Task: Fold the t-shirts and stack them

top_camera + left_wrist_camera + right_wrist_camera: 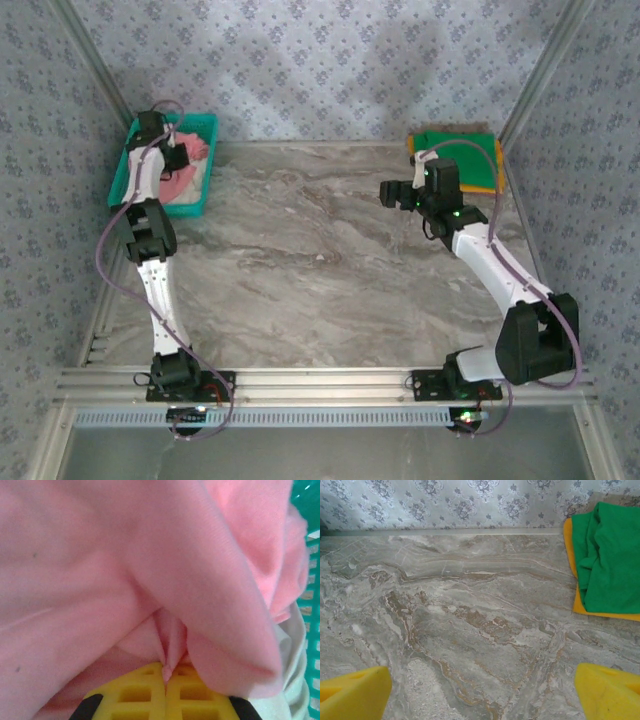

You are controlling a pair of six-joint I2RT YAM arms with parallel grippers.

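Over the marble table the right gripper hangs with its fingers wide apart. Farther back on the left, the left gripper sits down in the teal basket, clamped tight on a fold of the salmon-pink t-shirt — and in the far right corner the green t-shirt lies on the orange-yellow one.

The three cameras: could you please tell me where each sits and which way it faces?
Top external: high behind the robot, looking down at the table; left arm, right arm show.
Left wrist: on the left arm, facing into the pink t-shirt; left claw shut on it.
Right wrist: low, facing the back wall; right claw open.
Shared: top and right wrist show the green t-shirt on the orange-yellow one.
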